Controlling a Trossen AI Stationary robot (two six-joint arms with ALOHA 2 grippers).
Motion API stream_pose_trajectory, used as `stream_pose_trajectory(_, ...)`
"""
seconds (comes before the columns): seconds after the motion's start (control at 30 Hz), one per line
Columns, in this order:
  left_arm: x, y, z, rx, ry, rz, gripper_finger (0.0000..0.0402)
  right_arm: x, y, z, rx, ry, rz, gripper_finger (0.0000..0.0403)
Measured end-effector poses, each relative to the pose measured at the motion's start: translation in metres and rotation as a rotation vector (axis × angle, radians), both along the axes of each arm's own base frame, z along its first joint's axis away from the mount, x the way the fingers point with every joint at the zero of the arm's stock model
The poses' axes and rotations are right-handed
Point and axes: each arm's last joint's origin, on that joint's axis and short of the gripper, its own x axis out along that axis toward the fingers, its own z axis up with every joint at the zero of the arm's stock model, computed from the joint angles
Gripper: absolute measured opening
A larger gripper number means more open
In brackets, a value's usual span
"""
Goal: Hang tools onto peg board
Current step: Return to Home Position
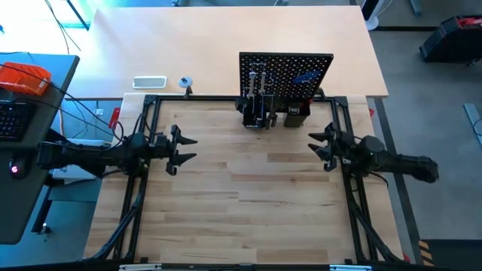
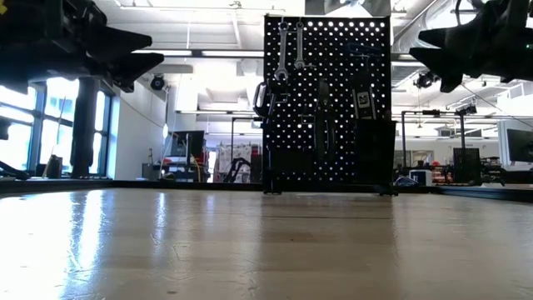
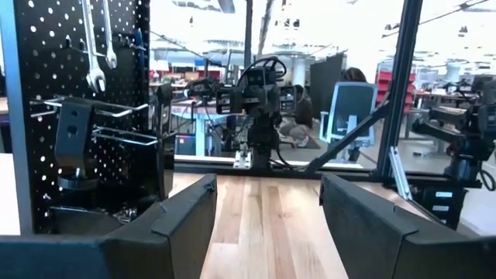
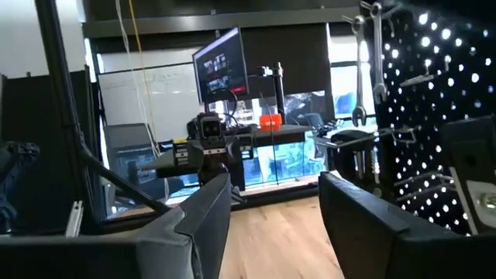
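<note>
Left gripper (image 1: 188,148) has its fingers apart and holds nothing. Right gripper (image 1: 315,145) is the same, fingers apart and empty. Both hover above the wood table (image 1: 248,211), the left one near the left frame rail and the right one near the right rail. They point at each other, with wide bare wood between them.

Peg board (image 1: 286,71) stands upright at the table's far edge, a bit right of centre. Its width runs across the table and its face is toward the near edge. Wrenches (image 2: 287,50) hang vertical at its upper left. Blue hex key (image 1: 305,76) sits slanted at upper right. Bins (image 1: 295,117) at the base hold dark tools standing on end. Both arms reach in level from the sides, well apart from the board.
</note>
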Motion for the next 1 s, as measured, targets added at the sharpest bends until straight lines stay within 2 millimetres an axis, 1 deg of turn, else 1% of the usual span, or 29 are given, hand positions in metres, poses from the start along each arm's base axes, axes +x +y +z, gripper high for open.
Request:
stream_pose_trajectory(0.17,0.000,0.000,-0.002,0.029,0.019,0.011,0.0222,0.001,0.001,-0.005,-0.015,0.063,-0.060,0.0190)
stream_pose_trajectory(0.4,0.000,0.001,-0.002,0.039,0.028,0.030,0.0222,0.003,0.001,-0.013,0.043,0.132,-0.023,0.0190)
stream_pose_trajectory(0.57,0.000,0.001,-0.003,0.045,0.035,0.030,0.0222,0.003,0.001,-0.013,0.104,0.123,-0.011,0.0190)
stream_pose_trajectory(1.0,0.001,0.001,-0.003,0.045,0.037,0.030,0.0222,0.003,0.001,-0.014,0.120,0.123,-0.025,0.0190)
